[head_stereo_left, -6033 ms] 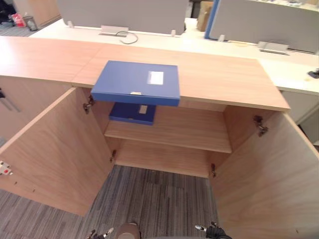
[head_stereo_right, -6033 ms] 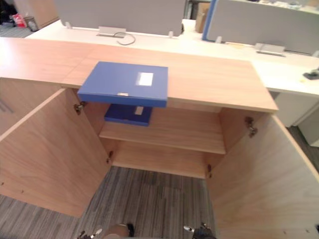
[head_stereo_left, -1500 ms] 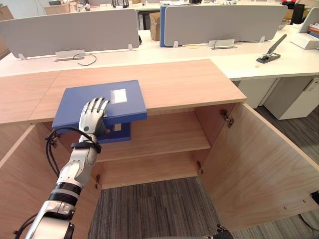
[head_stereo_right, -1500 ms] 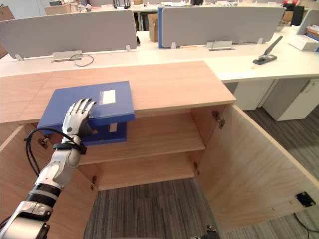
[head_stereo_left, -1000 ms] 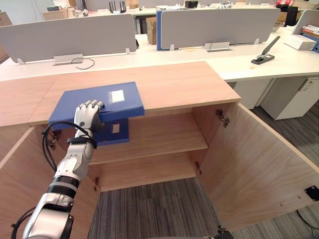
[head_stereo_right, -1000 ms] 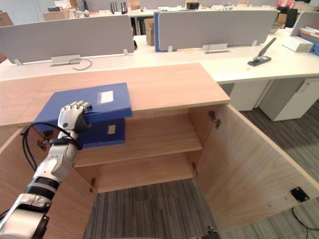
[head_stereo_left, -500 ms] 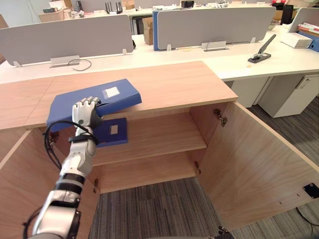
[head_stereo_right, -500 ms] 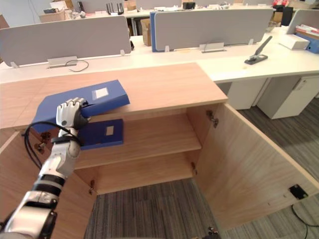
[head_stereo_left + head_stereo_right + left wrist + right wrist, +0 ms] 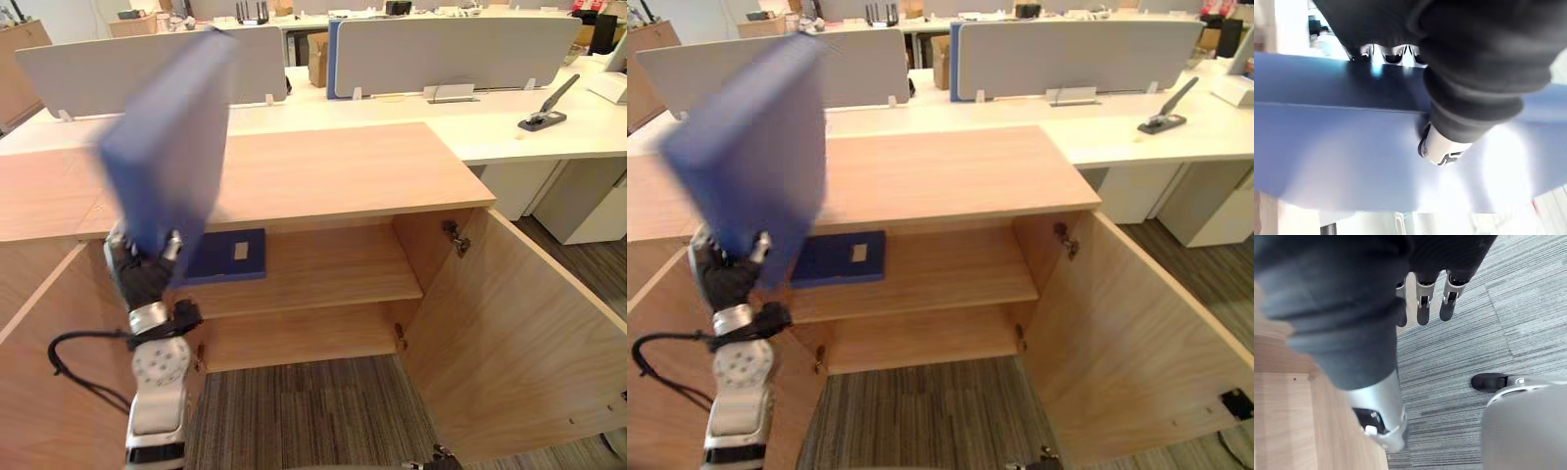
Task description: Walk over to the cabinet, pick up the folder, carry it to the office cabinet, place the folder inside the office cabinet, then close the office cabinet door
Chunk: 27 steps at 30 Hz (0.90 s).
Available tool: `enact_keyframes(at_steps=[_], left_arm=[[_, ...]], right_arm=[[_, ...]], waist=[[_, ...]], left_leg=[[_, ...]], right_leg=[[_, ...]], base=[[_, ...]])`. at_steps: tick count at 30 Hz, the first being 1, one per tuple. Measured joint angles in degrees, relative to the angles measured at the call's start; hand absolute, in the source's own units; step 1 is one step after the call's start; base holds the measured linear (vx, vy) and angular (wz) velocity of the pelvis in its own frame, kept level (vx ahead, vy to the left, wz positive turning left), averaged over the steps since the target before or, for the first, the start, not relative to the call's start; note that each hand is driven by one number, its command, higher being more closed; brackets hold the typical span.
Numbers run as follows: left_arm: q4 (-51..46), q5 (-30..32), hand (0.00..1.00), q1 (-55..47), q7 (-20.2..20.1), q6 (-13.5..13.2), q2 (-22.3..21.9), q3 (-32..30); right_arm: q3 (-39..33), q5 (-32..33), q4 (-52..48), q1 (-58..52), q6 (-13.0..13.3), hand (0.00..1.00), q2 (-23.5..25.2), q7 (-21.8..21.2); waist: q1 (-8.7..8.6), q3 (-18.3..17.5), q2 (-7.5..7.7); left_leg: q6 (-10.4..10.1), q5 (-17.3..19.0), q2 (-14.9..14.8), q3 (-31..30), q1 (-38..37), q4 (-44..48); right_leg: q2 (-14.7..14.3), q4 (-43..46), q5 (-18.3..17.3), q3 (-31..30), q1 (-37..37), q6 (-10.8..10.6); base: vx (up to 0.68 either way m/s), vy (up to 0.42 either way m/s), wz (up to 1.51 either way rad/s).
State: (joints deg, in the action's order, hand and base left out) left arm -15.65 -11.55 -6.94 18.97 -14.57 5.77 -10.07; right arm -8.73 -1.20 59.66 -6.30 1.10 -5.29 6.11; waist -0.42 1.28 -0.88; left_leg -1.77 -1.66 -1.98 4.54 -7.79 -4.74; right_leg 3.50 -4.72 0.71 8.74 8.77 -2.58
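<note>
Folder [image 9: 171,137] stands nearly upright, clear of the cabinet top [image 9: 333,166], lower edge clamped in left robot hand [image 9: 145,276].

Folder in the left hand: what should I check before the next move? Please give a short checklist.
1. Folder clear of the cabinet top: ok.
2. Left hand curled round its lower edge: ok.
3. Grip firm enough: cannot tell.
4. Right door and left door open: ok.
5. Upper shelf has bare room beside the second folder: ok.
6. Right hand open, holding nothing: ok.
</note>
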Motion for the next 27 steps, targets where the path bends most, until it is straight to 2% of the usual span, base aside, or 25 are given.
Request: enact_keyframes(at_steps=[1,3,6,10,13,15,20,27], left_arm=[[-0.09,-3.62,1.00,-1.48,-1.23,-0.02,-0.72,-0.31],[-1.23,-13.42,1.00,-7.16,-4.69,0.12,-3.37,-0.40],[-4.59,-18.51,1.00,-9.65,-6.77,0.53,-5.52,-0.42],[-11.04,-22.44,1.00,-11.40,-10.63,0.51,-6.14,-1.40],[-13.08,-25.25,1.00,-11.31,-13.41,-0.06,-7.48,-2.55],[-13.05,-26.93,1.00,-11.34,-14.23,-0.12,-8.12,-2.85],[-12.99,-29.43,1.00,-11.37,-17.02,-0.08,-8.51,-2.65],[-9.86,-29.20,1.00,-11.37,-21.00,0.31,-8.42,0.12]], right_arm=[[1.36,0.54,-1.12,-0.02,0.00,0.00,0.00,-0.19],[5.74,3.04,-9.47,0.01,0.08,0.00,1.40,-1.09],[8.56,7.35,-21.55,0.26,0.69,0.00,3.57,-2.62],[10.83,17.73,-40.36,0.96,3.15,0.00,5.08,-5.81],[11.23,24.38,-50.98,2.00,4.64,0.00,5.49,-8.22],[11.69,26.29,-56.18,3.35,5.08,0.00,5.43,-9.26],[14.56,32.62,-63.74,8.42,5.80,0.00,4.83,-13.07],[15.88,36.99,-64.39,18.09,5.52,0.00,1.63,-16.19]], waist=[[-0.01,0.04,0.05],[0.29,0.28,0.52],[1.36,0.84,1.42],[1.57,0.84,1.46],[1.70,0.84,1.46],[1.85,0.84,1.47],[2.09,0.81,1.52],[3.29,0.73,1.65]], left_leg=[[-0.07,-0.05,0.01,-0.18,0.07,-0.09],[-0.07,-0.54,-0.14,-0.56,0.78,-0.16],[-0.22,-1.00,-0.35,-0.60,1.19,-0.10],[-0.21,-1.00,-0.22,-0.60,1.04,-0.06],[-0.20,-0.98,-0.21,-0.61,0.70,-0.01],[-0.20,-0.98,-0.25,-0.62,0.70,0.08],[-0.19,-1.02,-0.33,-0.63,0.63,0.17],[-0.08,-1.17,-0.24,-0.67,0.61,0.16]], right_leg=[[-0.01,0.06,-0.02,-0.01,-0.05,-0.01],[-0.18,0.52,-0.06,0.15,-1.12,-0.04],[-0.39,1.18,-0.12,0.12,-1.78,0.07],[-0.15,1.45,-0.19,0.13,-1.72,0.00],[-0.08,1.89,-0.46,0.13,-1.55,-0.03],[-0.10,2.02,-0.48,0.14,-1.57,-0.02],[-0.17,2.34,-0.50,0.14,-1.59,0.02],[-0.04,2.62,-0.51,0.24,-1.67,0.00]], base=[[-0.06,0.018,0.14],[-0.05,-0.005,0.09],[-0.01,-0.006,0.01],[0.00,0.000,0.00],[0.00,0.000,0.00],[0.00,0.000,0.00],[-0.01,-0.001,0.00],[0.00,0.000,0.00]])
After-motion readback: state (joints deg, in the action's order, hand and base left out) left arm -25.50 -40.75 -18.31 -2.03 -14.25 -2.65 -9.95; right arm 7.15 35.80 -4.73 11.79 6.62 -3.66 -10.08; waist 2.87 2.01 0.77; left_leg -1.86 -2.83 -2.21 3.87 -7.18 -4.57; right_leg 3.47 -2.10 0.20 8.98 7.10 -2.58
